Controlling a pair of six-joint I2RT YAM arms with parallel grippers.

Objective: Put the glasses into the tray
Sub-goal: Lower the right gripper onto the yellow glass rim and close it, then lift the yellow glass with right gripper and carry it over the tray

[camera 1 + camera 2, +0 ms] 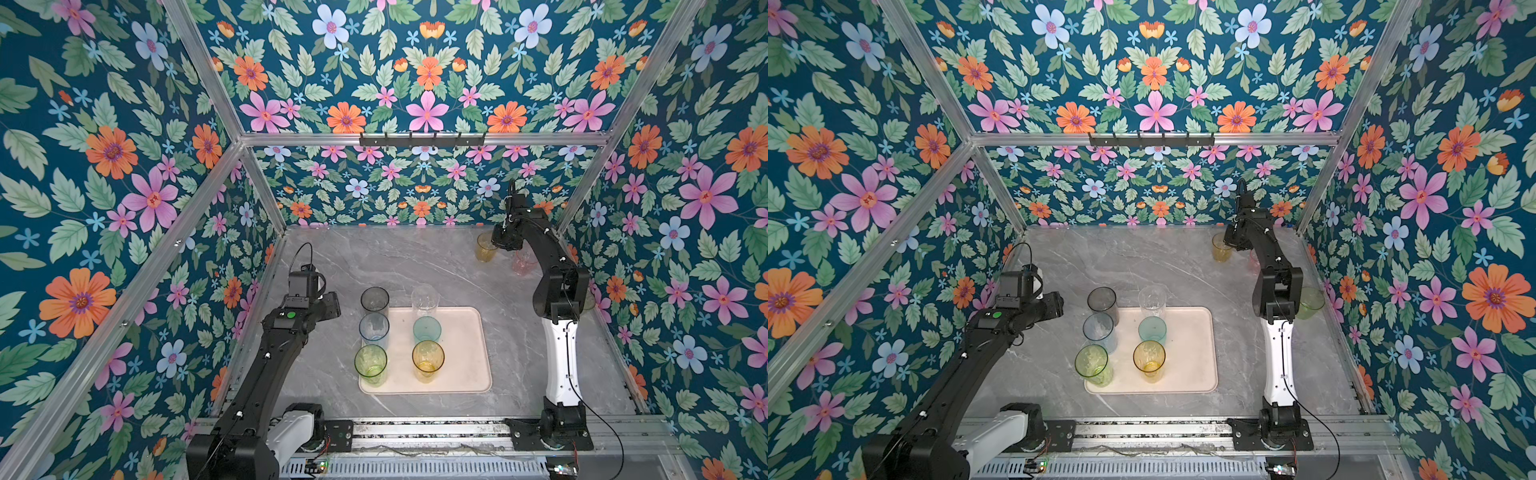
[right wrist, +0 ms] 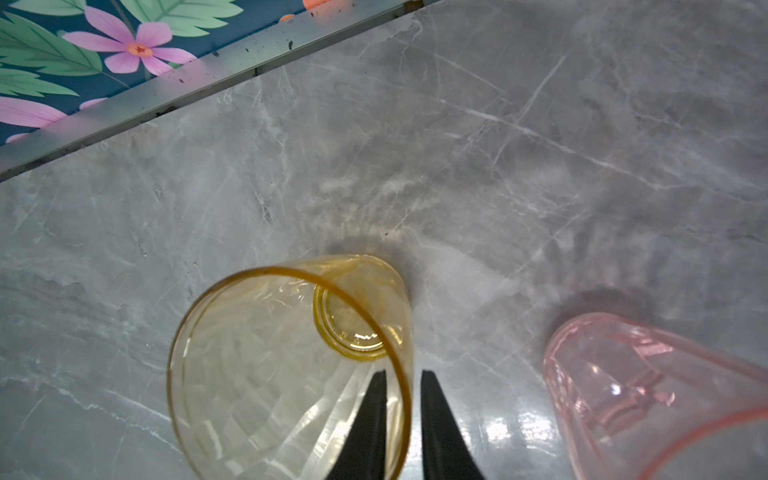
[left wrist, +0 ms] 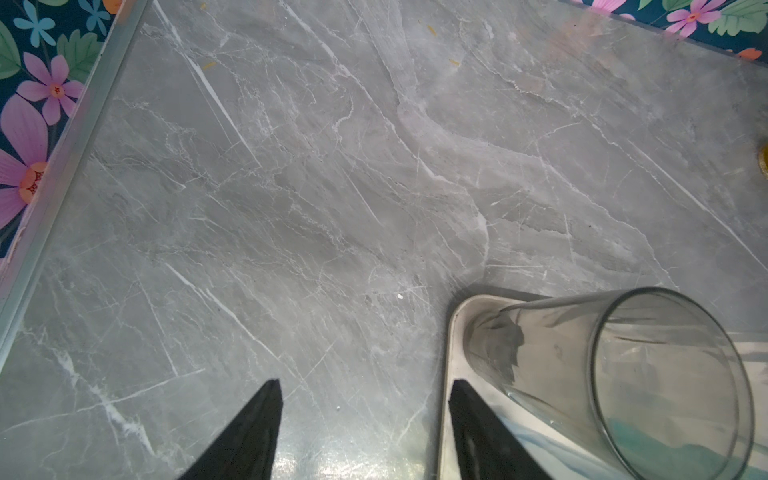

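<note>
**Left of frame.** The left gripper [image 3: 365, 388] hangs over the grey marble-veined tabletop [image 1: 415, 257], just beside the tray's upper left corner. In its wrist view the two black tapered fingers stand wide apart with nothing between them. One fingertip [image 3: 459, 388] overlaps the tray's rounded corner rim.

**Centre.** The flat pale pink rectangular tray [image 1: 461, 353] is matte, with rounded corners and a low raised rim. Six translucent tapered tumblers stand on it upright, mouths up, in two columns of three.
- Left column, top to bottom:
  - tall smoky grey tumbler [image 1: 374, 300], smooth-walled, with its base tucked into the tray corner
  - pale blue tumbler [image 1: 374, 328]
  - green tumbler [image 1: 370, 362], whose wall looks rippled
- Right column, top to bottom:
  - tall clear tumbler [image 1: 424, 299]
  - short teal tumbler [image 1: 427, 329]
  - yellow tumbler [image 1: 428, 358]

**Upper right.** A short amber tumbler [image 1: 483, 248] stands upright on the marble, off the tray and near the back wall. The right gripper [image 2: 404, 374] is at its rim. One black finger sits inside the mouth and the other outside, with the thin glossy wall between them. The jaws are close together, but I cannot tell whether the pads actually press the wall.

A pink tumbler [image 2: 648, 399] stands just beside the amber one, apart from it, also on bare marble. In the top views the arm partly hides it.

**Right edge.** A pale green tumbler [image 1: 1310, 302] sits on the tabletop behind the right arm. Only part of it shows.
</note>
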